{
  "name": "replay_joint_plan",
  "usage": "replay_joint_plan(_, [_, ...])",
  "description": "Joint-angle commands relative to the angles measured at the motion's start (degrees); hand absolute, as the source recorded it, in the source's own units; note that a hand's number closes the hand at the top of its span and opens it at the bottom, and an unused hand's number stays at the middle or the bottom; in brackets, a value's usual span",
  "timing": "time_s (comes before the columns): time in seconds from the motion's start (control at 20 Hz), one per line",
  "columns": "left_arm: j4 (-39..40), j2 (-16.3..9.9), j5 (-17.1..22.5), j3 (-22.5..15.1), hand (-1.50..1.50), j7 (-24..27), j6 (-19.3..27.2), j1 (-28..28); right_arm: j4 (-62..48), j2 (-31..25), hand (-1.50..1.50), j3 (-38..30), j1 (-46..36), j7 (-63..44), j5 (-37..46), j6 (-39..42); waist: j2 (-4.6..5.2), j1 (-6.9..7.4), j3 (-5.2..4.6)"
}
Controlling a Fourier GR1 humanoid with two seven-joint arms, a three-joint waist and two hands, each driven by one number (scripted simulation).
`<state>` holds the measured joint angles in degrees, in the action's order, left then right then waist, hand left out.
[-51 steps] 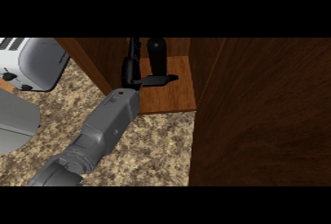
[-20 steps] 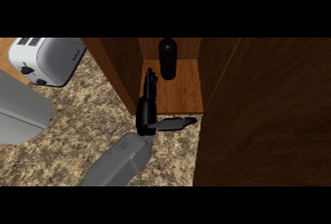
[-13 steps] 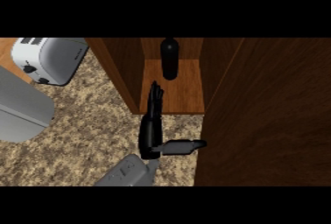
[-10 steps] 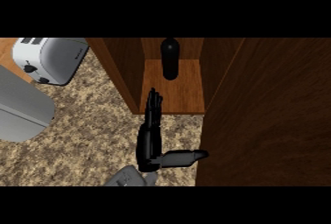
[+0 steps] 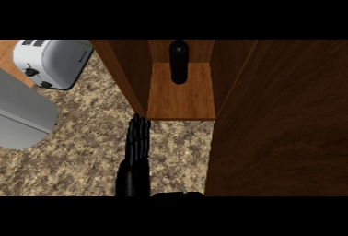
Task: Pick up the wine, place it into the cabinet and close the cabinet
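**Wine is in, door is open**

The left hand (image 5: 135, 161) has straight fingers (image 5: 140, 133) that hold nothing, over the bench (image 5: 81, 138). Ahead of them the wine (image 5: 178, 62) stands deep in the cabinet (image 5: 182, 101). The open door (image 5: 279, 120) is to their right.

wine (image 5: 178, 60) in cabinet (image 5: 180, 97), toaster (image 5: 51, 62) left

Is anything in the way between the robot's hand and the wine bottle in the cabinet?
No. The wine bottle stands at the back of the cabinet, and only bare shelf lies between it and the hand, which is open on the counter just outside. The door stands open alongside.
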<state>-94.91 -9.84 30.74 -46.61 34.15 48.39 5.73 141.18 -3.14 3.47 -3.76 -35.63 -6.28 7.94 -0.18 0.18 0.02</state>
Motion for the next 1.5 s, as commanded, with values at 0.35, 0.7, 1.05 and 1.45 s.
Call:
replay_joint_plan(0.35, [-18.6, -15.2, -0.5, -0.1, -1.50, -2.1, -7.0, -11.7, 3.2, -1.0, 1.50, 3.1, 2.2, -5.0, -8.3, 4.6, -0.02, 0.15, -0.01])
replay_joint_plan(0.7, [-22.6, -22.0, 2.0, 5.5, -1.50, -1.2, -14.6, -16.1, 4.6, -1.0, 1.50, 4.0, 4.8, -3.5, -9.1, 7.4, 0.06, -0.12, -0.03])
replay_joint_plan(1.05, [-24.3, -24.4, 4.7, 11.2, -1.50, 0.2, -17.2, -19.8, 5.0, 2.9, 1.50, 13.6, 9.3, -9.2, -10.9, 5.6, -0.01, -0.04, -0.05])
replay_joint_plan(1.45, [-24.4, -30.5, 14.3, 25.3, -1.50, 1.2, -26.0, -23.9, 8.4, 1.0, 1.50, 25.5, 9.9, -10.4, -7.6, 9.2, -0.18, -0.19, -0.10])
